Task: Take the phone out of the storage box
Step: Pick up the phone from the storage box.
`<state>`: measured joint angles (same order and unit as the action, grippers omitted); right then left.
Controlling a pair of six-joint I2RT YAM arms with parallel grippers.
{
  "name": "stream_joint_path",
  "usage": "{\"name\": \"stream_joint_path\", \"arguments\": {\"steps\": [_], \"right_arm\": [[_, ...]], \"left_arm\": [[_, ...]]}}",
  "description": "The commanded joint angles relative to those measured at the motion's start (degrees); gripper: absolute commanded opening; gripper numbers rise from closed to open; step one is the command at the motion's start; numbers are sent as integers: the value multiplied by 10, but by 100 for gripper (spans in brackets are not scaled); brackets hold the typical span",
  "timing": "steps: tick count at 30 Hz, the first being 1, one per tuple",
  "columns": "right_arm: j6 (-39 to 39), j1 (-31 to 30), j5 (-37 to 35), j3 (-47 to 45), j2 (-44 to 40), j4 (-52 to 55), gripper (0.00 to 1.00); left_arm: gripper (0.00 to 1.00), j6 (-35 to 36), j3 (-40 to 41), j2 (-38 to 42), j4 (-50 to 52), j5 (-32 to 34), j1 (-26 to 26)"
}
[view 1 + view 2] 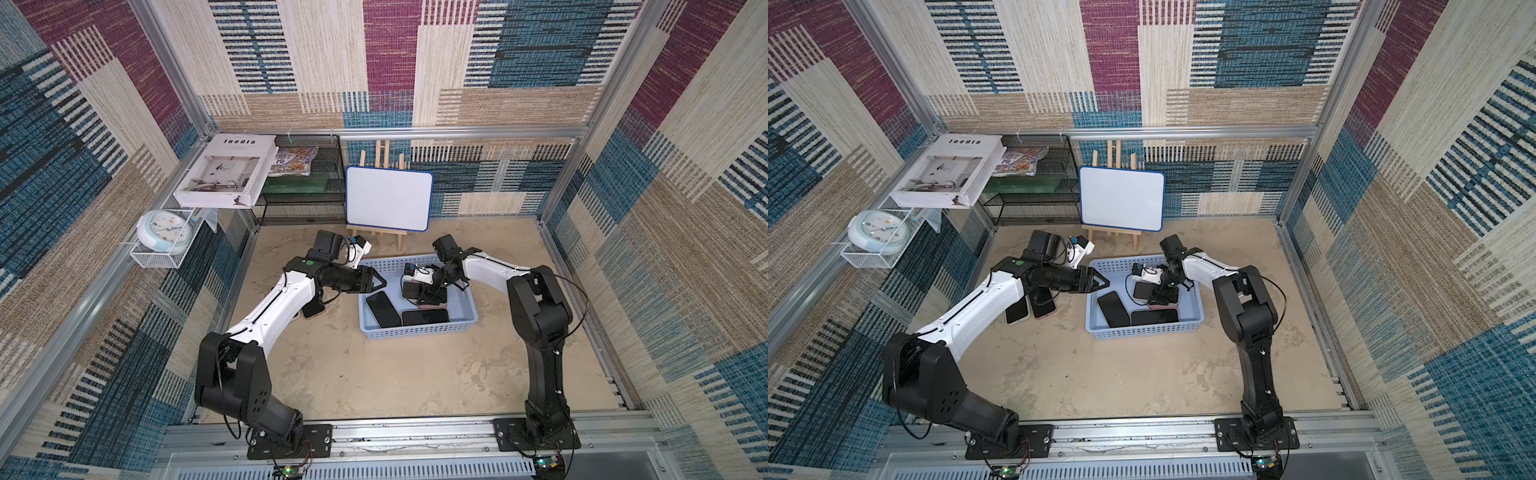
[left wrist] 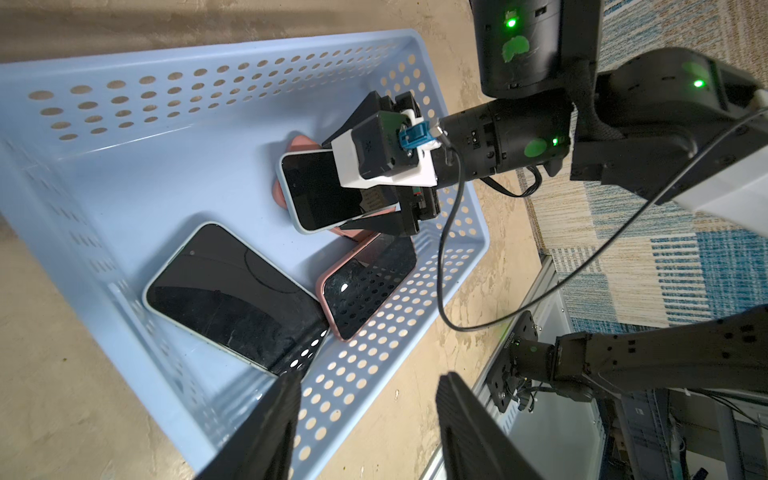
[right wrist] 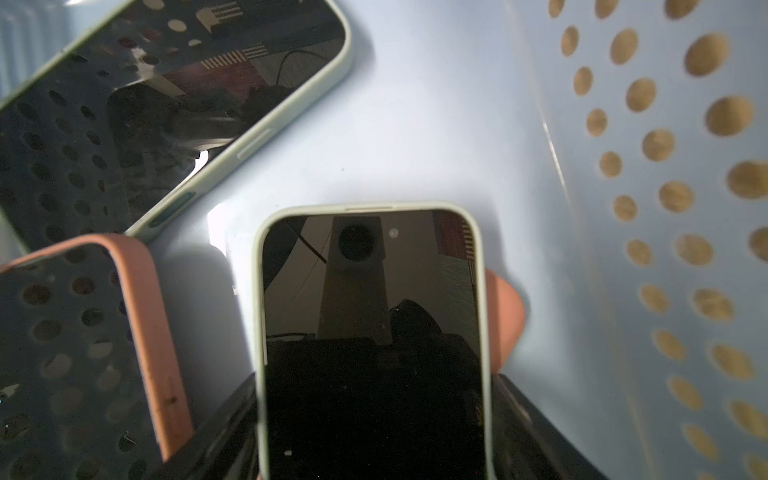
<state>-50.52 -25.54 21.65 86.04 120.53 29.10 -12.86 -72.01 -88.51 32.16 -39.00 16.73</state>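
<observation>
Phone [image 3: 372, 299] lies in the box [image 2: 124, 104] atop a pink phone [image 3: 505, 316], with the right gripper [image 3: 374, 386] straddling it; can't tell if the fingers are clamped. Off-centre pinch could let it slip or drag the pink one along. Meanwhile the left gripper [image 2: 370, 378] hangs open, empty.

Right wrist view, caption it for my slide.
Right gripper straddles a pale-cased phone atop a pink one in the storage box.

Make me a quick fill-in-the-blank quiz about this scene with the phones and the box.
1. The storage box is pale ___.
2. The right gripper straddles a green-cased phone lying on another phone whose case is ___.
3. The left gripper, jaws open, holds ___.
4. The clock sits in a white wire ___.
Missing: blue; pink; nothing; basket.
</observation>
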Motion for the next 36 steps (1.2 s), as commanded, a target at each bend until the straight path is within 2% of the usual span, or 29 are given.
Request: {"name": "stream_joint_path", "arguments": {"steps": [1,7,11,14,15,16,17,29,36], "right_arm": [[2,-1,-23,-4,-6,22,67],[13,-1,-21,10,-24,24,55],[22,-2,-8,12,-53,15,55],[19,-1,-11,8,-62,10,73],[13,-1,-13,6,-61,11,83],[7,-1,-20,2,-59,10,96],[1,0,-26,0,-56,11,100],[-15,29,-6,101,34,43,100],[-84,40,43,180,89,132,100]], "left_arm": [[58,7,-6,4,7,-9,0],[58,7,-6,10,9,-7,0],[58,6,-7,11,10,-6,0],[58,6,-7,11,9,-6,0],[58,6,-7,11,10,-6,0],[58,6,-7,12,9,-6,0],[58,6,-6,12,9,-7,0],[58,7,-3,16,13,-6,0],[58,6,-7,5,12,-11,0]]}}
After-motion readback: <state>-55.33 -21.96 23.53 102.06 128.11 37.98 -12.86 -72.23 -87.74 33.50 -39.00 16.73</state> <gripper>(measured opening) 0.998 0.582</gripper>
